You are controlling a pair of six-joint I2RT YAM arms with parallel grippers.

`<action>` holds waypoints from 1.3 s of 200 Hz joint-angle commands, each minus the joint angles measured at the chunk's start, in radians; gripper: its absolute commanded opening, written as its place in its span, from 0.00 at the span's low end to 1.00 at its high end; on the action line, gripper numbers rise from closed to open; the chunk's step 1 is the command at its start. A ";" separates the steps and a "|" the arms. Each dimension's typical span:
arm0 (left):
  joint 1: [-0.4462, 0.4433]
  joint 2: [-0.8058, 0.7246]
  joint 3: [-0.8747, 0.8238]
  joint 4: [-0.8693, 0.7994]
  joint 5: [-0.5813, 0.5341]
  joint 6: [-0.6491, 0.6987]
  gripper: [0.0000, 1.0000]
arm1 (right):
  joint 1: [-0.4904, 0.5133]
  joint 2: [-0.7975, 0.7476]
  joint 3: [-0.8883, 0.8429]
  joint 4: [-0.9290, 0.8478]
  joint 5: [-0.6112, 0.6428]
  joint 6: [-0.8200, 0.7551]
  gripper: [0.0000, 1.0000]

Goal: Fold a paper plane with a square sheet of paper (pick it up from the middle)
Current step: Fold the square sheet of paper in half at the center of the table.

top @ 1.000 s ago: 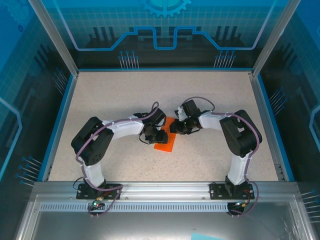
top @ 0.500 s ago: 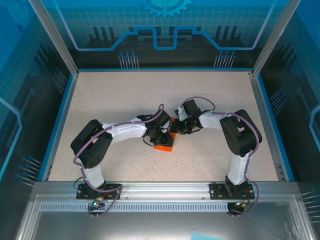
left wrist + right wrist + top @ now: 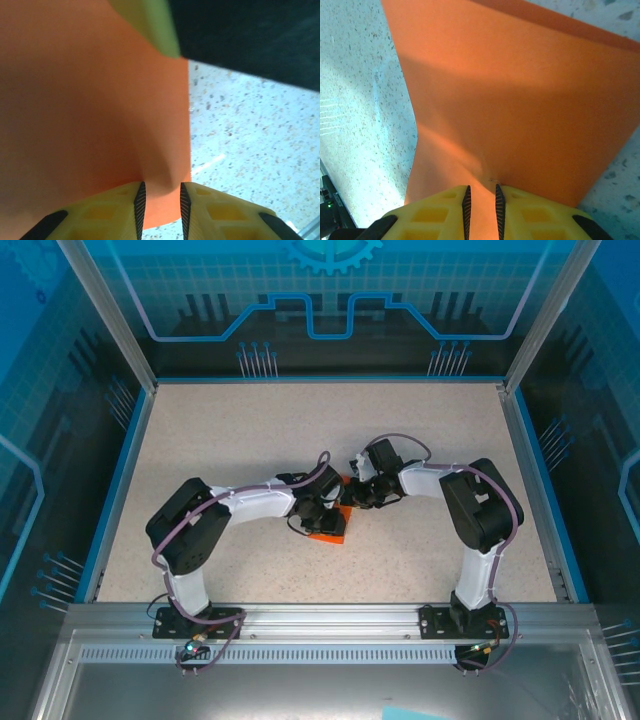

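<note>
both arms bend inward, the left gripper (image 3: pixel 162 186) and right gripper (image 3: pixel 483 188) nearly meeting, fingers drawn narrow.

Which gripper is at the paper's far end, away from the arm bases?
The right gripper; the left gripper sits nearer the bases, with the paper plane poking out toward them.

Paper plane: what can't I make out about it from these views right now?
- Top external: the left gripper and right gripper cover most of the paper plane, so its outline is hidden.
- Left wrist: it runs off the left and top edges, and a blurred dark shape covers the upper right.
- Right wrist: it is cut off at the right edge, and the right gripper hides its near edge.
</note>
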 commanded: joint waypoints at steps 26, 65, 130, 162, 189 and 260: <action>-0.003 0.027 -0.039 0.007 -0.055 0.044 0.26 | -0.023 0.024 0.024 -0.025 -0.005 -0.032 0.24; -0.005 0.043 -0.048 -0.005 -0.094 0.060 0.25 | -0.034 0.030 0.044 -0.034 0.024 -0.048 0.24; -0.007 0.061 -0.063 -0.011 -0.118 0.077 0.25 | -0.061 0.053 0.079 -0.038 0.057 -0.068 0.24; -0.007 0.066 -0.073 -0.013 -0.122 0.080 0.24 | -0.084 0.068 0.078 -0.014 0.072 -0.071 0.24; -0.007 0.067 -0.079 -0.013 -0.122 0.084 0.24 | -0.103 0.081 0.088 -0.004 0.089 -0.065 0.23; -0.007 0.089 -0.088 -0.013 -0.122 0.090 0.24 | -0.129 0.099 0.133 -0.021 0.151 -0.047 0.23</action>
